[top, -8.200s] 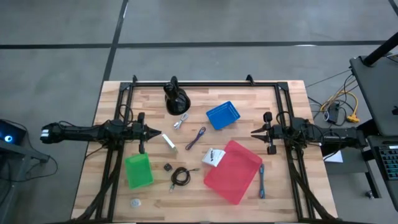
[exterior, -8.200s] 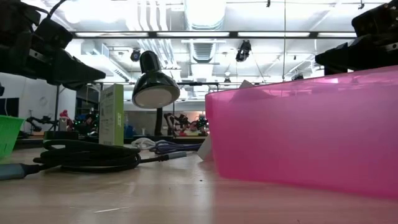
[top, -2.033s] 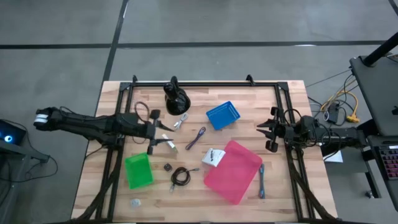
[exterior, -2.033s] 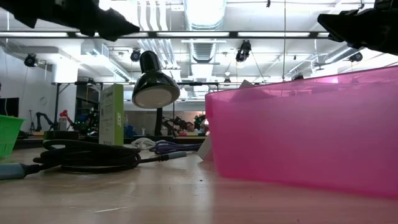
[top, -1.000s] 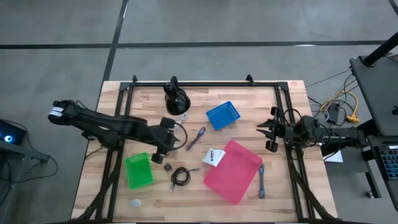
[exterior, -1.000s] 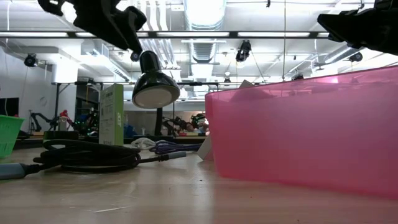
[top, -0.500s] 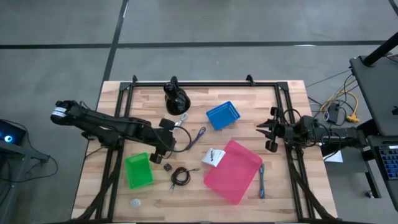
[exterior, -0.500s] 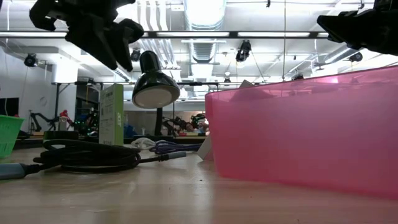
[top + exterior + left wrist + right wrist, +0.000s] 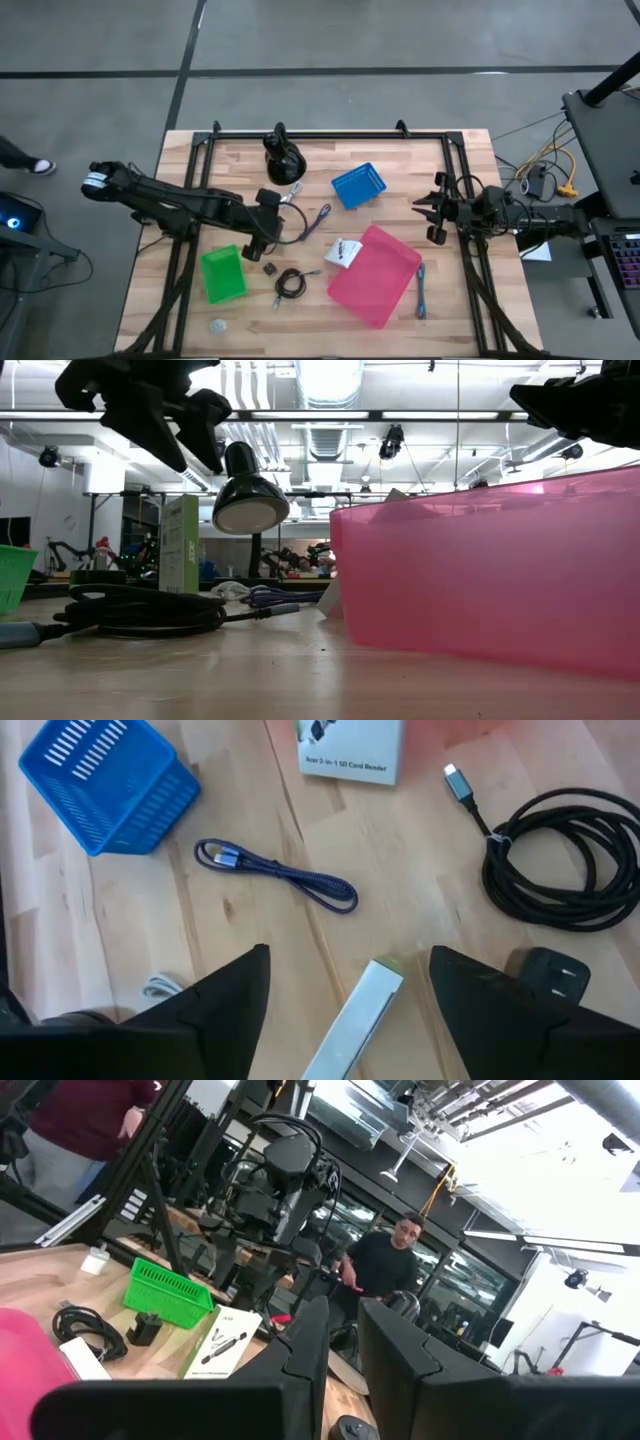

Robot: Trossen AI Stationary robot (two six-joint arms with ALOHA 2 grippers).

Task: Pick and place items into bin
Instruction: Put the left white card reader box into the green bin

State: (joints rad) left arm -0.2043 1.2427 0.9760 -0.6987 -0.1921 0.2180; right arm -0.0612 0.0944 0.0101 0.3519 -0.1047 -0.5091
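My left gripper (image 9: 262, 237) hangs open above the table's middle left, well clear of the wood in the low view (image 9: 178, 445). Its fingers stand on either side of the thin white and green box standing on its edge below, without touching it. Around it lie the purple cable (image 9: 280, 872), the black coiled cable (image 9: 290, 283), a tiny dark block (image 9: 269, 268), the white packet (image 9: 343, 252) and a silver connector (image 9: 292, 193). My right gripper (image 9: 430, 213) waits at the table's right, fingers close together with nothing between them.
Three bins stand on the table: green (image 9: 222, 275) near left, blue (image 9: 358, 185) far middle, pink (image 9: 373, 275) near right. A blue cable (image 9: 421, 290) lies right of the pink bin. A black rounded stand (image 9: 283, 160) sits at the back, a grey disc (image 9: 217, 325) near the front edge.
My left gripper has moved sideways and up a little over the thin box and has opened wider. The box and the other items lie where they were.
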